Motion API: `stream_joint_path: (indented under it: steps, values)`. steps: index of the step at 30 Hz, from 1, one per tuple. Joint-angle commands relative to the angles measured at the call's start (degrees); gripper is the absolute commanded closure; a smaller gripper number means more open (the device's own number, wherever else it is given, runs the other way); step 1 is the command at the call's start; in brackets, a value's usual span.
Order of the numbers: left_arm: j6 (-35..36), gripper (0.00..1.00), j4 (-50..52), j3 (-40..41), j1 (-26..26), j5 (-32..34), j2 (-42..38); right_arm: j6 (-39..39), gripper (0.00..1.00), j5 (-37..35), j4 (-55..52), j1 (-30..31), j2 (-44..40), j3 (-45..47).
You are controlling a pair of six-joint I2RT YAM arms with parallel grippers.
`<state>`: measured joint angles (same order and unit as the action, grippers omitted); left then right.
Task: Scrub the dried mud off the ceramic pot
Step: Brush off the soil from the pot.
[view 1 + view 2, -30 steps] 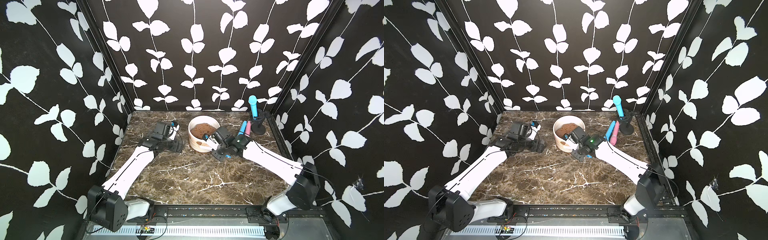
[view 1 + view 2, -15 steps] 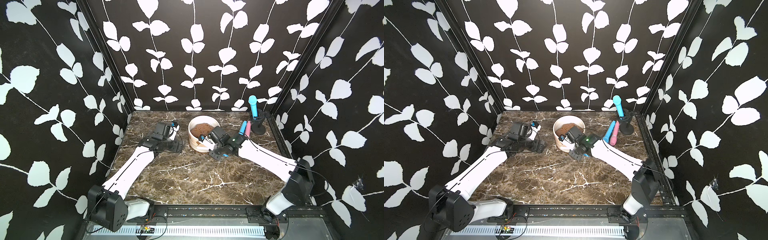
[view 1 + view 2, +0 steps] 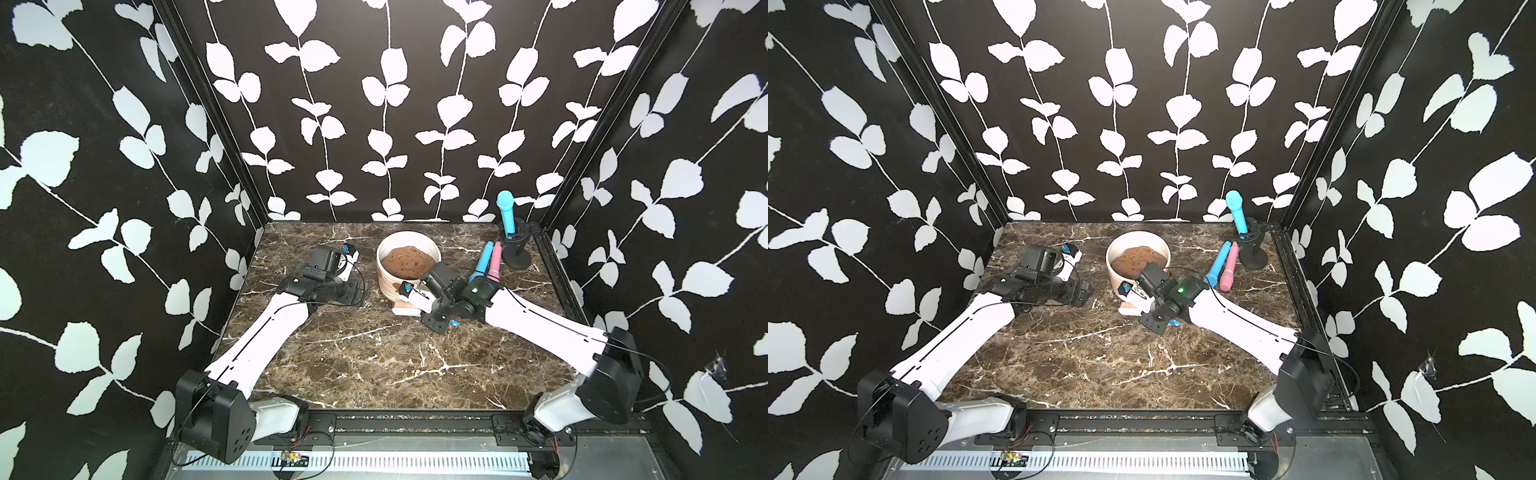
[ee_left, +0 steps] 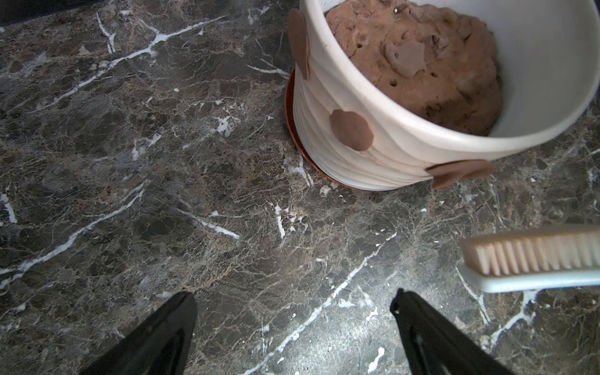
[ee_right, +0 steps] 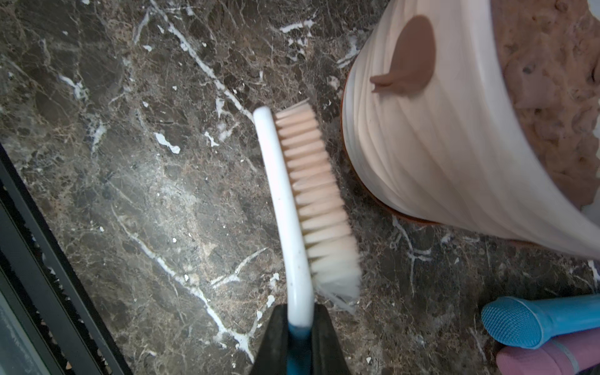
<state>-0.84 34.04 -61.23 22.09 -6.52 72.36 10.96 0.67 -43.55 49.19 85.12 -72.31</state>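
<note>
Pot (image 3: 385, 279) sits on the desk (image 3: 374, 365) toward the back, about mid-width, on a thin terracotta saucer (image 4: 288, 107) and full of lumpy brown soil (image 3: 409, 262). Its ribbed outer wall carries mud patches (image 4: 351, 130). Three show in the left wrist view: one mid-wall, one up by the rim, and one low w/ its edge peeling out. The right wrist view shows one (image 5: 412, 55) w/ a curled lower lip.

Right claw (image 5: 300, 311) is clamped narrow on the blue end of a white brush (image 5: 285, 201). The brush is at the pot's front side, low over the desk, bristles facing the wall. There's prob. a thin gap btwn bristles and pot, but blur makes contact hard to call.

Left claw (image 4: 293, 298) is spread wide w/ nothing in it, low over bare desk just beside the pot, on the robot's left of it.

On the robot's right of the pot, a blue microphone (image 3: 484, 259) and a pink microphone (image 3: 494, 266) lie side by side. Behind them a second blue one stands in a black stand (image 3: 517, 257).
</note>
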Motion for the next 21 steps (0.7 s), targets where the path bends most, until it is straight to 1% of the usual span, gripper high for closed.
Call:
stream_joint_path:
  steps: [1,3,8,10,14,18,21]
  values:
    - [0.44,0.02,-0.88,0.91,-0.11,0.26,-1.69,-2.89,1.0,-7.01,2.58,-0.37,-3.77,0.98]
    - [0.33,0.02,-1.04,0.88,-0.06,-0.28,-1.49,-3.4,1.0,-6.99,3.4,-0.76,-4.02,0.14]
    - [0.32,0.02,-0.72,0.94,-0.08,0.25,-1.58,-5.28,1.0,-1.74,4.67,-0.72,-2.32,-2.46]
    - [0.34,0.02,-0.83,1.0,-0.07,0.11,-1.65,-6.83,1.0,-1.99,5.67,-0.7,-1.56,-4.85]
    - [0.34,0.02,-0.74,1.04,-0.11,0.43,-1.73,-9.35,1.0,-3.34,8.48,-0.75,0.21,-5.87]
    - [0.37,0.02,-0.66,0.89,-0.11,-0.11,-1.58,-9.55,1.0,-4.14,8.83,-0.76,2.73,-6.78]
    - [0.32,0.02,-0.76,1.1,-0.11,0.42,-1.85,-9.1,1.0,-4.1,9.53,-0.81,3.15,-5.79]
